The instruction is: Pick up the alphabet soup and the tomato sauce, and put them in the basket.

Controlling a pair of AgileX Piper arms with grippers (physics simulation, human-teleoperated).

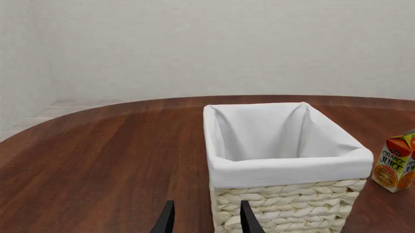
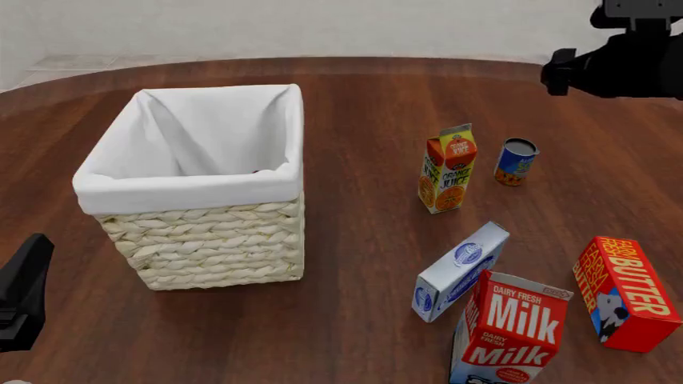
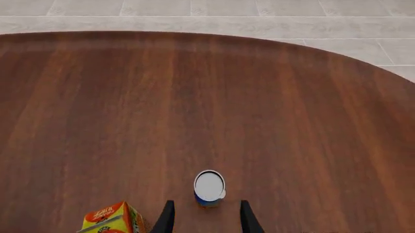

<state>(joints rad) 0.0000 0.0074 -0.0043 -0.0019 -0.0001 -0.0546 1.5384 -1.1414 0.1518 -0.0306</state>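
One small can with a blue and orange label (image 2: pixel 517 162), which I take to be the alphabet soup, stands upright on the table right of the orange juice carton (image 2: pixel 449 170). Its grey lid (image 3: pixel 209 186) lies just ahead of my open right gripper (image 3: pixel 206 219), and nothing is between the fingers. The tomato sauce is out of view. The wicker basket (image 2: pixel 213 232) with its white lining stands at the left. My left gripper (image 1: pixel 206 221) is open and low beside the basket's near wall (image 1: pixel 285 208). A tiny dark spot shows inside the basket, too small to identify.
A blue-and-white carton (image 2: pixel 459 272) lies flat, a red milk carton (image 2: pixel 513 328) stands at the front right and a red butter box (image 2: pixel 628 292) sits beside it. The right arm (image 2: pixel 625 60) hangs over the far right. The left arm (image 2: pixel 21 300) is at the near left edge.
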